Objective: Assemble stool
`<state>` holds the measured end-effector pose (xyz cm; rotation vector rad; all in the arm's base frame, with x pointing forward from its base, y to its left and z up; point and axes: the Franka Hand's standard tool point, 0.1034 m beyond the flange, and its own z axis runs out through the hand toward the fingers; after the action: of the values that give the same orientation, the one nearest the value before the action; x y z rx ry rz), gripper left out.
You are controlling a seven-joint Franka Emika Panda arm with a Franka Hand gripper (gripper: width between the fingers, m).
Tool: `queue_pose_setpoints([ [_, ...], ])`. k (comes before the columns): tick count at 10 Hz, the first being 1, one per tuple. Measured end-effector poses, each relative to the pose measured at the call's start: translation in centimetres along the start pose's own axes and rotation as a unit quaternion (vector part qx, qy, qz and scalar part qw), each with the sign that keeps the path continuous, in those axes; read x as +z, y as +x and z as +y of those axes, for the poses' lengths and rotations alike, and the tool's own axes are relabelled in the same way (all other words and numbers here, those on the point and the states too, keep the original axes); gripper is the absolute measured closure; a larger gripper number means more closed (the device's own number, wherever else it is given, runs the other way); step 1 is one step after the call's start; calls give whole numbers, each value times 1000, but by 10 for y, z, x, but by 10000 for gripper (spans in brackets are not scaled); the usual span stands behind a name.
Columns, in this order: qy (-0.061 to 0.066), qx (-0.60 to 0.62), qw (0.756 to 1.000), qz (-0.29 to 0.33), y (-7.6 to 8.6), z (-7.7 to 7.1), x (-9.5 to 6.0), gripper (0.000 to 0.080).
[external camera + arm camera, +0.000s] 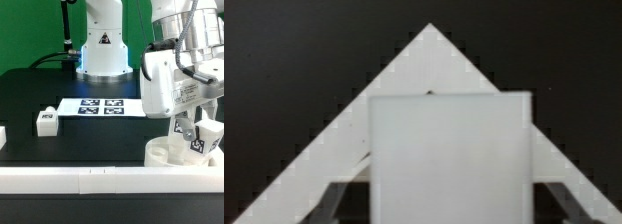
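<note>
Misalignment is the chief danger here. The jaws of the gripper (197, 129) are pinching a stool leg (205, 141), a small white block with a square tag. It stands in the round seat (166, 153), on the seat's side nearer the exterior view's right and close to the front of the worktop (60, 150). Whether the leg is already fully in I cannot tell.

In the wrist view the leg (446, 150) fills the middle as a plain white slab and hides the spot on the seat it is meant for, so I judge the aiming half blind. A tilted or off-centre leg could jam on the way in. It could also push the seat sideways, since nothing visible pins the seat down. A leg twisting in the grip would do the same harm.

Room is tight on one side. The long white border rail (90, 178) runs along the front just beside the seat, so a shoved seat would meet it at once, which might steady it or wedge it. Towards the exterior view's left the black surface lies open. A second leg (45, 121) sits there, well apart from the seat and near the marker board (95, 105). A white piece (3, 133) is cut off at the edge, too little showing to name. Straight up looks the safest retreat.
</note>
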<state>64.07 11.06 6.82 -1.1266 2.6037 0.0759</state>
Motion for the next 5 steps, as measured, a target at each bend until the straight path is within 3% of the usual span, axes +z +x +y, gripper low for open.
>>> queue_pose_setpoints([
  [1,0,-5,1000,0,0,0,0,462],
  [2,0,-5,1000,0,0,0,0,272],
  [3,0,-6,1000,0,0,0,0,175],
  [5,2,-10,1000,-10,-10,1,-11,157],
])
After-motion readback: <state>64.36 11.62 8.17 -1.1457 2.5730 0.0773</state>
